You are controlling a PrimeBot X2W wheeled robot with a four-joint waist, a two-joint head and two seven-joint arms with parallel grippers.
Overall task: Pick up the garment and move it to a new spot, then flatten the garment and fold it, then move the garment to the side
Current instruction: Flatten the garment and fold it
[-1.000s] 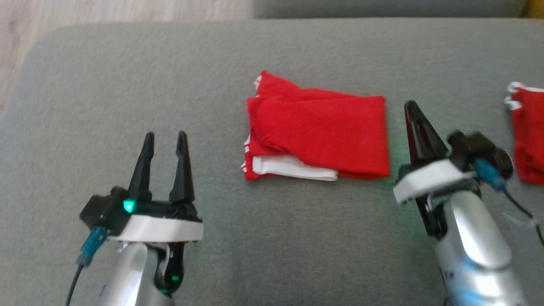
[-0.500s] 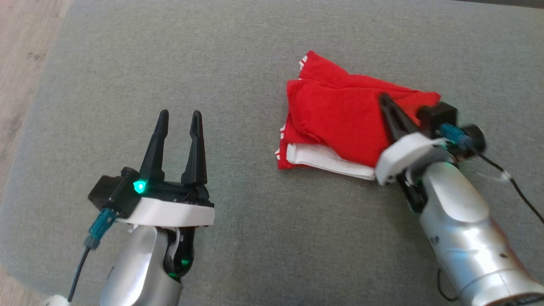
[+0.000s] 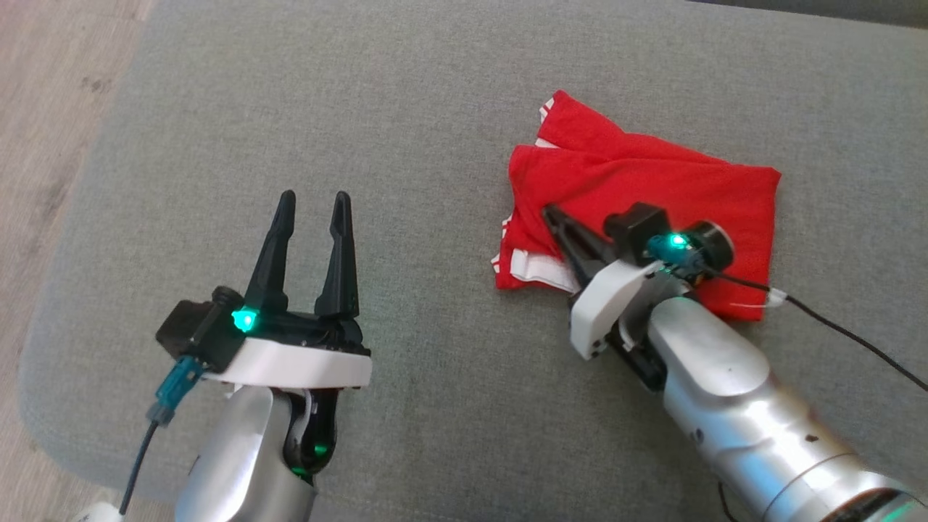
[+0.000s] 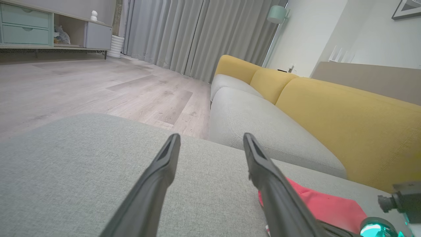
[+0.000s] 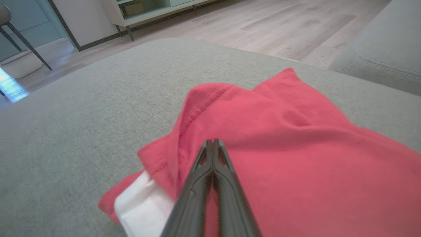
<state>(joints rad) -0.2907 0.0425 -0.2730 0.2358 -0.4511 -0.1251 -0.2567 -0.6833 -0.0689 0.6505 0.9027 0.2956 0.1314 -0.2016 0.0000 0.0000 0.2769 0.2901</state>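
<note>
We've got the red garment folded into a rough rectangle, lying flat on the grey seat cushion, right of centre in the head view. Its long axis runs left-to-right across that view, tilted a bit so the right end sits closer to us than the far left corner. The cuffs with little white stripes point left, and a white layer pokes out from under the red at the near-left corner. The right end is a clean folded edge.

The right gripper is lying over the near-left part of the garment, its fingers pressed tight together and pointing up-left toward that cuff end. From its wrist view the tips sit on top of the red fabric; we don't see any cloth pinched between them.

The left gripper is well off to the left over bare cushion, with its fingers spread wide and nothing in them.

Beyond the cushion's left edge there's pale wood floor.
</note>
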